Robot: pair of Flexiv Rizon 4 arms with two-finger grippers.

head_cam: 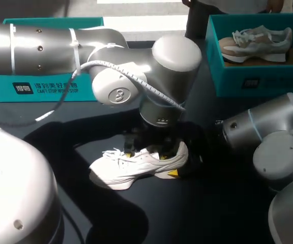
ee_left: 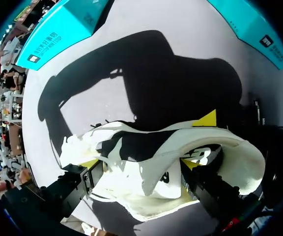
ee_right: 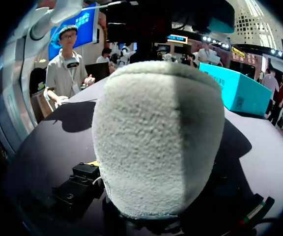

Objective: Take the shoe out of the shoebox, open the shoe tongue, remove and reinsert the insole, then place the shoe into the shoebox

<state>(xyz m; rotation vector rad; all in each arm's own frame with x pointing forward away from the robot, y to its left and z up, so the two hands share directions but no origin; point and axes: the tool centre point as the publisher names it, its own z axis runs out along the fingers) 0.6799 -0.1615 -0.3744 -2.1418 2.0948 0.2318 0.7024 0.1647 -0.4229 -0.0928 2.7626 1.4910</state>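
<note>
1. The white lace-up sneaker (head_cam: 136,165) is seen on the dark desk (head_cam: 212,213), outside both boxes. Its toe is turned toward the left side and its heel toward the right.
2. The left arm (head_cam: 111,56) is brought in over the sneaker, with the left jaws set astride its upper.
3. In the left wrist view, a yellow fingertip (ee_left: 90,163) is seen beside the upper on each side. The left jaws are open over the white lace-up sneaker.
4. The right arm (head_cam: 268,142) is placed at the desk's right, with its wrist end just beside the sneaker's heel.
5. The right wrist view is filled by a pale grey fuzzy rounded surface (ee_right: 156,137) directly ahead of the wrist. Whether it is insole or heel cannot be told.
6. The right jaws are open.
7. A teal cardboard shoebox (head_cam: 45,86) is seen at the rear left, partly hidden by the left arm.
8. A second teal shoebox (head_cam: 248,76) is seen at the rear right, well apart from the white sneaker. A beige-and-white sneaker (head_cam: 256,43) is laid inside it.
</note>
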